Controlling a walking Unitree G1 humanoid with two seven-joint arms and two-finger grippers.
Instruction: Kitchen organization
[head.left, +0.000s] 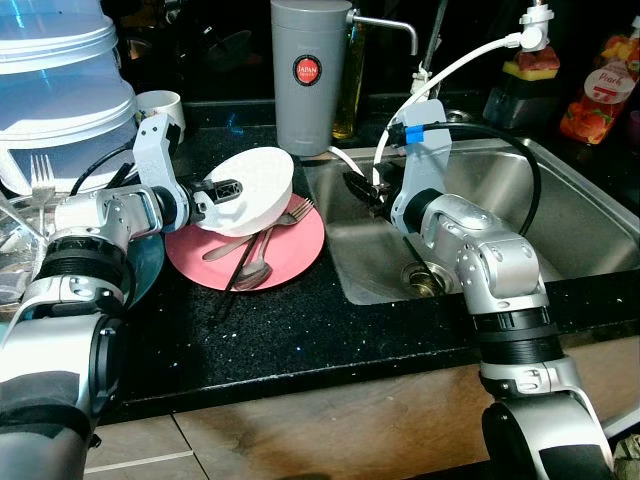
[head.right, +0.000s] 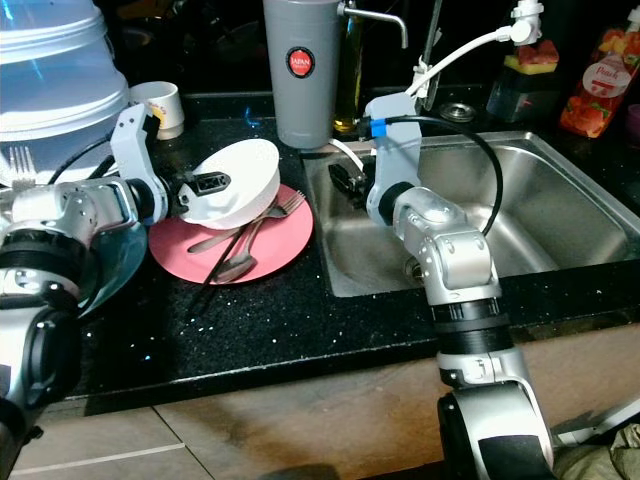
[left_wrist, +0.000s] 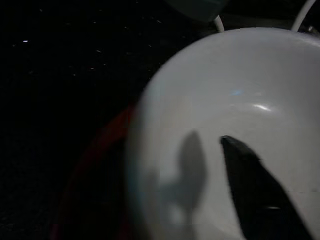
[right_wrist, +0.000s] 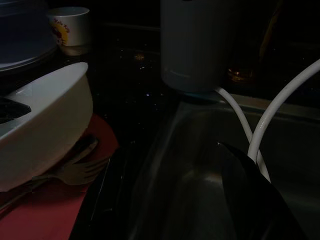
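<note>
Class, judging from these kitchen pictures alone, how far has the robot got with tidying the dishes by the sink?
Nothing looks finished. In hand: the left tool grips the white bowl, tilted above the pink plate. The right tool waits over the sink, which holds no dishes. Left: the plate with its fork and spoon on the counter.
</note>
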